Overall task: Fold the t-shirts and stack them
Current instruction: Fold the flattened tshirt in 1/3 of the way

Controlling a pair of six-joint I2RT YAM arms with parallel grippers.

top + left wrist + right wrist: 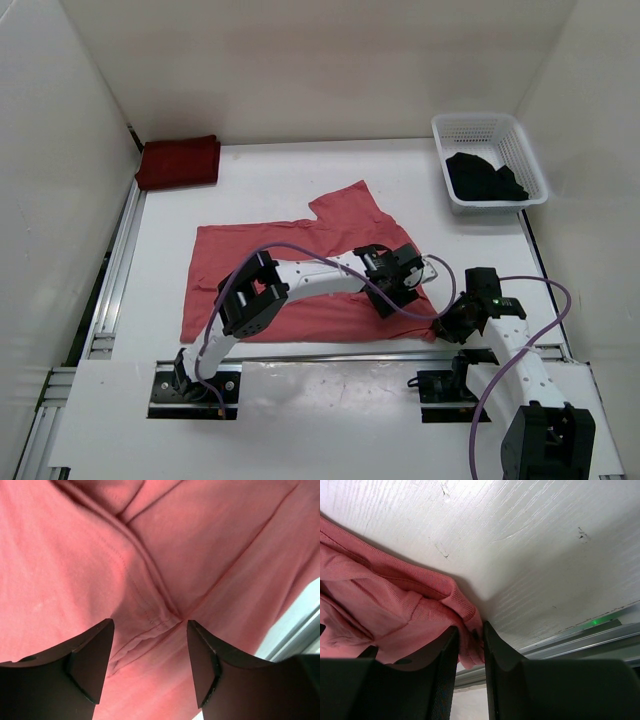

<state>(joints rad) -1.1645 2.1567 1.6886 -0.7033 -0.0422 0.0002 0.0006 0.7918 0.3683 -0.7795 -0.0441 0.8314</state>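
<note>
Overhead view: bright, even, diffuse light; white table (300, 180) near washout, faint shadows under the arms (305, 275). Left wrist view: salmon shirt (200, 555) soft, smeared toward 12 o'clock; left gripper (150, 630) underexposed at 6. Right wrist view: sharp grain.

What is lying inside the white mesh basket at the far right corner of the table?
A black shirt lies crumpled inside the basket and covers most of its floor. Whether anything lies beneath the shirt cannot be seen, because the cloth hides it.

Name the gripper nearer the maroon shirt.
Left. The left gripper hovers over the pink shirt; the right gripper pinches that shirt's near-right corner, farther from the maroon shirt.
</note>
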